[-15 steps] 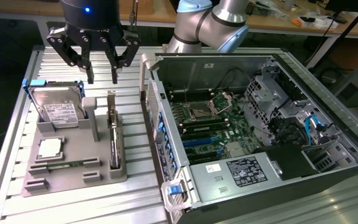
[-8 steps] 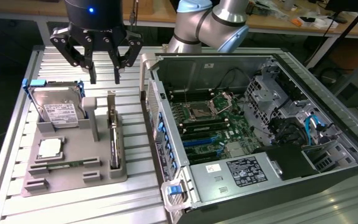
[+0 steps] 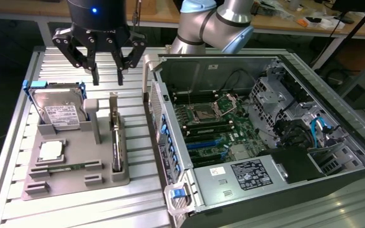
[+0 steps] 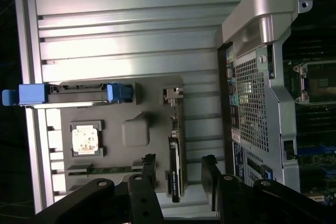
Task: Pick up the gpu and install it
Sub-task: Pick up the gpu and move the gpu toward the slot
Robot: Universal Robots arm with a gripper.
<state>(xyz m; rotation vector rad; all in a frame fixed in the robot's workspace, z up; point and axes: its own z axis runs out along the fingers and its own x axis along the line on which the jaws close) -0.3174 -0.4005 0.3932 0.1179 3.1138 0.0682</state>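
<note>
The gpu (image 3: 114,142) is a thin dark card standing on its edge in a slot of the grey holder (image 3: 74,183), at that holder's side nearest the computer case. My gripper (image 3: 108,78) hangs open above the card, clear of it and holding nothing. In the wrist view the gpu (image 4: 175,179) runs lengthwise beneath the gap of my gripper (image 4: 179,160), with one black finger (image 4: 149,161) on each side of its line. The open computer case (image 3: 265,133) lies at the exterior view's right, its motherboard (image 3: 208,123) and blue slots (image 3: 201,145) exposed.
The holder (image 4: 152,108) also carries a silver hard drive (image 3: 62,111) in a blue frame (image 4: 73,93), a square chip (image 3: 51,150) and a green memory stick (image 3: 65,167). The case's tall side wall (image 3: 160,118) rises right beside the gpu. Ribbed metal table (image 3: 74,209) lies around.
</note>
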